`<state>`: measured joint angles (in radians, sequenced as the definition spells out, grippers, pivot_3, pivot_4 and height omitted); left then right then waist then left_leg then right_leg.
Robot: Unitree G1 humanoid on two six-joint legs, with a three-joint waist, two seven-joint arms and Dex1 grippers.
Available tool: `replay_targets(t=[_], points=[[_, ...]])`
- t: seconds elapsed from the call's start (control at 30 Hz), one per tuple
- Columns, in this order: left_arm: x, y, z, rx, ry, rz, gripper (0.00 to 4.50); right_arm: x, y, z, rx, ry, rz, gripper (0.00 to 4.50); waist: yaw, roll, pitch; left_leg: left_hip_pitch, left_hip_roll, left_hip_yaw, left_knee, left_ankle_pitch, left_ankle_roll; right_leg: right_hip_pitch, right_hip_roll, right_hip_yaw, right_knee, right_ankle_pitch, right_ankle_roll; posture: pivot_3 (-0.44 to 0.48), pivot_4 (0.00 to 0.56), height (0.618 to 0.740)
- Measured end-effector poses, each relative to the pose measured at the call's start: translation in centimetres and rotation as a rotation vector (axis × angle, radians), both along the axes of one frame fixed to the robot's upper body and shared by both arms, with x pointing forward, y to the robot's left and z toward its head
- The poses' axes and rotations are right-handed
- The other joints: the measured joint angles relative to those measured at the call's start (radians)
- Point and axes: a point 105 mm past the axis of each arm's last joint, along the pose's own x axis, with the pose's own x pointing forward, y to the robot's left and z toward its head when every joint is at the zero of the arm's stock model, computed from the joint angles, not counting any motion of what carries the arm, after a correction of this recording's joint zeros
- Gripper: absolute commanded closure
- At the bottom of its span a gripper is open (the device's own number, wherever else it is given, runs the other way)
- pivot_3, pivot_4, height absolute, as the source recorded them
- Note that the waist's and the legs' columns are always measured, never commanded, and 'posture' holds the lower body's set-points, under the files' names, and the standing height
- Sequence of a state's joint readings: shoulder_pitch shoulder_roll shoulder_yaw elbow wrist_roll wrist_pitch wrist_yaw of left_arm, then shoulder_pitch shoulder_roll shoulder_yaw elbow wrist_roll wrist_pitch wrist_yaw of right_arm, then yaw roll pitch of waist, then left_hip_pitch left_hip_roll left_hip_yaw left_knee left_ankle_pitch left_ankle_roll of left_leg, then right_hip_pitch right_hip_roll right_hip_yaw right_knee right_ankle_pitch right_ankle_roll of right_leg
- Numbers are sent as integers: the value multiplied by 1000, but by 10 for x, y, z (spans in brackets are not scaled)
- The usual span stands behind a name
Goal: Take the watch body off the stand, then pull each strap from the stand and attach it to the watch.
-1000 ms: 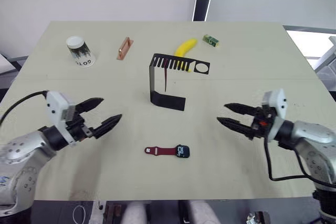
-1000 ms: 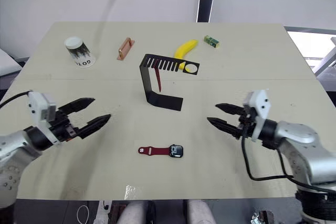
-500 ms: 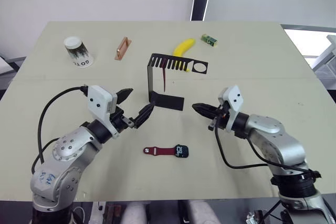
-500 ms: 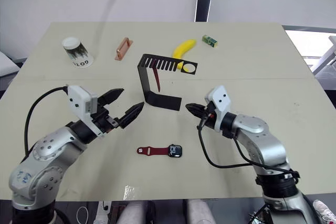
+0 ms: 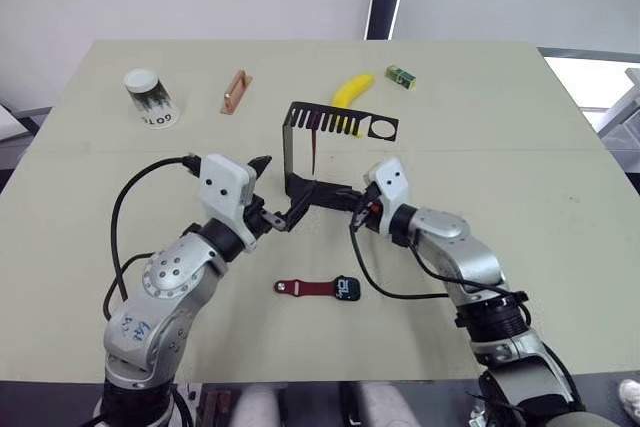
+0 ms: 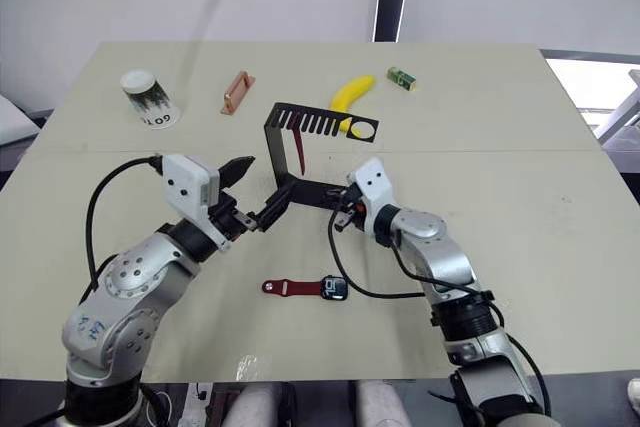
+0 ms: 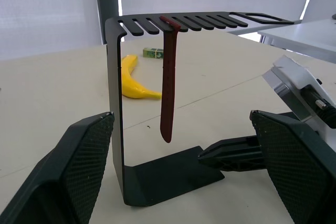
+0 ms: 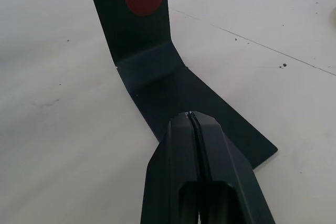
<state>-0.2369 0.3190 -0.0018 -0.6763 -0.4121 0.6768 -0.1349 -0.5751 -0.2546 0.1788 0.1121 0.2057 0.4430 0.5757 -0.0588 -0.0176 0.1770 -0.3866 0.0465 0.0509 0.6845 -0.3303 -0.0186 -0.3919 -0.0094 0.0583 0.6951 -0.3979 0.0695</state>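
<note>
The black stand rises at mid-table, and one maroon strap hangs from its slotted top arm. On the table in front of it lies the watch body, with the other maroon strap joined to its left side. My left gripper is open just left of the stand's upright, its fingers framing the stand in the left wrist view. My right gripper is shut, empty, with its tip on the right end of the stand's flat base.
At the back of the table are a paper cup, a copper bar, a banana just behind the stand's top arm, and a small green box. The table's front edge runs in front of the watch.
Both arms have swung inward from the table's sides to the stand. The right gripper has gone from open to shut and now rests on the base. The watch has not moved.
</note>
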Motion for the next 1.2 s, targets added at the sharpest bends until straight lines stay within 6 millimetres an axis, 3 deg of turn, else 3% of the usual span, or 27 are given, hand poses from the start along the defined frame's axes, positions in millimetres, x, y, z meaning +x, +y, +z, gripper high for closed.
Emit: replay_targets(t=[0.13,0.3,0.77,0.97,1.1,1.2], points=[[4,1,-5,11,15,22,0,10,1,-12,-30,40,-38,4447,-1,0,0,0,0,0,0,0,0,0,0,0,1,0,0,0,150,740],[5,0,-5,18,6,28,0,16,1,-12,-60,48,-62,4447,-1,0,0,0,0,0,0,0,0,0,0,0,1,0,0,0,150,740],[3,-22,-5,-22,1,-7,0,14,-2,-14,-70,72,-82,4447,0,0,-5,1,0,0,0,0,0,1,0,0,0,0,0,0,150,740],[6,-22,-7,-19,-2,11,0,13,-2,-16,-84,69,-79,4447,1,0,-7,1,0,0,0,0,0,1,0,0,0,0,0,0,150,740],[24,-17,-19,-10,21,79,1284,13,-3,-16,-92,66,-83,4500,2,-1,-8,1,0,0,0,0,0,1,0,0,-1,0,0,0,150,740],[29,-21,-19,-23,21,70,1284,13,-3,-16,-93,66,-83,4500,2,-1,-8,1,0,0,0,0,0,1,0,0,-1,0,0,0,150,740]])
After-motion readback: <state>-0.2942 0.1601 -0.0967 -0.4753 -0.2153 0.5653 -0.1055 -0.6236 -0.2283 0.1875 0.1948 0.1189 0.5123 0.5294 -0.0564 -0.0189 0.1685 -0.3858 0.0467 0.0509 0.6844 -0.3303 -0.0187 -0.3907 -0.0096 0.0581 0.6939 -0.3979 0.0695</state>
